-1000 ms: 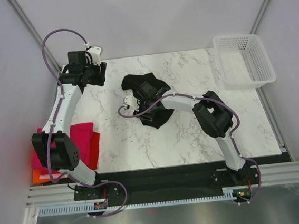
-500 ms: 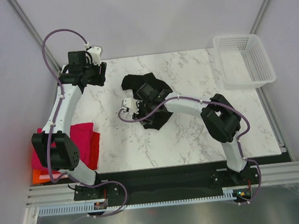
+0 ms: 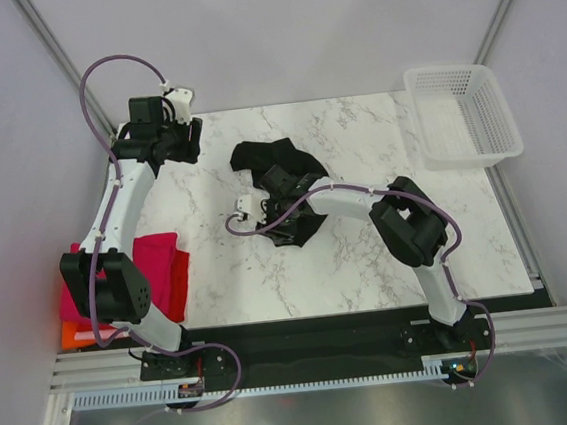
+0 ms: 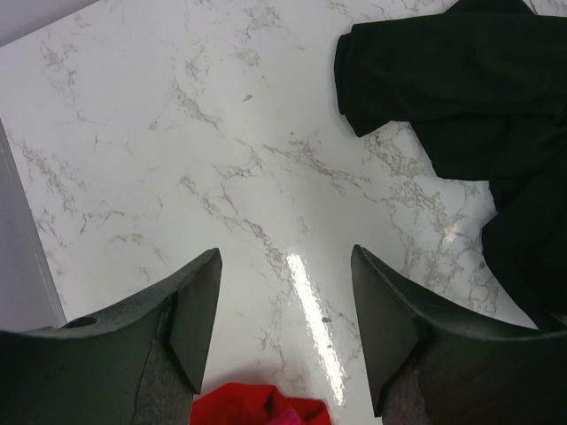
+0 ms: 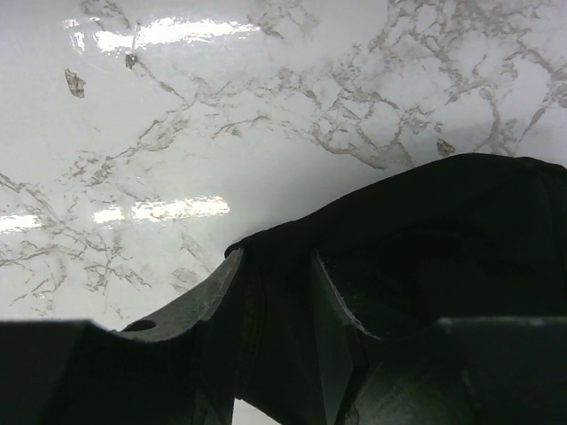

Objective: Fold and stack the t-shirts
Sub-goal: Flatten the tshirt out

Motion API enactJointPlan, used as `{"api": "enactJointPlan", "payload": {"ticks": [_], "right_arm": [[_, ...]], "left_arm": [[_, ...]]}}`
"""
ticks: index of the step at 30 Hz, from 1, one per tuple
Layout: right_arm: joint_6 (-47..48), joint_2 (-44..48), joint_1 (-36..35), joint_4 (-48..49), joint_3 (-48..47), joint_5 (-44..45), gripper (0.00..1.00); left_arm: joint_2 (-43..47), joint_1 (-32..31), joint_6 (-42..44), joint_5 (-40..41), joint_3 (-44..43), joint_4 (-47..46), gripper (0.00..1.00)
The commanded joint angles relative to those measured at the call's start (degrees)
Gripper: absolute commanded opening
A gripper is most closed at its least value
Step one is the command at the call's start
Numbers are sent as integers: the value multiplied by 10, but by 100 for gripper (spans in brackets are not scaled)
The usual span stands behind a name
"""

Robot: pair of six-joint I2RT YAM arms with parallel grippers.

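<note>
The black t-shirt (image 3: 258,157) lies crumpled in the middle of the marble table (image 3: 369,265). My right gripper (image 3: 279,213) is low over its near part. In the right wrist view the jaws (image 5: 276,261) stand close together but still part open, closing over the black t-shirt (image 5: 443,221). My left gripper (image 3: 188,141) hangs open and empty above the far left of the table; in its wrist view (image 4: 285,266) the black shirt (image 4: 443,80) is at the upper right. Folded magenta-pink (image 3: 157,255), red (image 3: 178,283) and orange (image 3: 69,336) shirts lie stacked at the table's left edge.
A white mesh basket (image 3: 460,115) stands at the far right corner, partly past the table's edge. An edge of the red shirt (image 4: 257,407) shows below my left fingers. Grey walls enclose the table on three sides.
My right gripper has shifted slightly toward the near side over the black shirt, and its elbow has swung. The left arm has not moved.
</note>
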State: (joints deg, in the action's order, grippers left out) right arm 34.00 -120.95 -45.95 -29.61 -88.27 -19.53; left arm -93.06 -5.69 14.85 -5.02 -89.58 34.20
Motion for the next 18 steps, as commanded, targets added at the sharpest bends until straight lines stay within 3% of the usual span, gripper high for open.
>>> {"api": "enactJointPlan", "payload": {"ticks": [1, 2, 3, 6, 12, 18], "right_arm": [[19, -10, 0, -10, -8, -7, 42], [21, -18, -1, -12, -10, -4, 38], [25, -22, 0, -19, -15, -2, 22], [38, -19, -1, -41, -26, 22, 0], [122, 111, 0, -58, -70, 143, 0], [216, 240, 4, -109, -71, 261, 0]], "left_arm": [[4, 3, -2, -7, -4, -10, 68], [3, 3, -3, -8, -5, -10, 68], [2, 3, -3, -9, -7, -10, 68], [-1, 3, -5, -10, -14, -7, 68], [-27, 3, 8, -17, -45, -7, 68], [-108, -14, 35, -124, -114, 23, 67]]}}
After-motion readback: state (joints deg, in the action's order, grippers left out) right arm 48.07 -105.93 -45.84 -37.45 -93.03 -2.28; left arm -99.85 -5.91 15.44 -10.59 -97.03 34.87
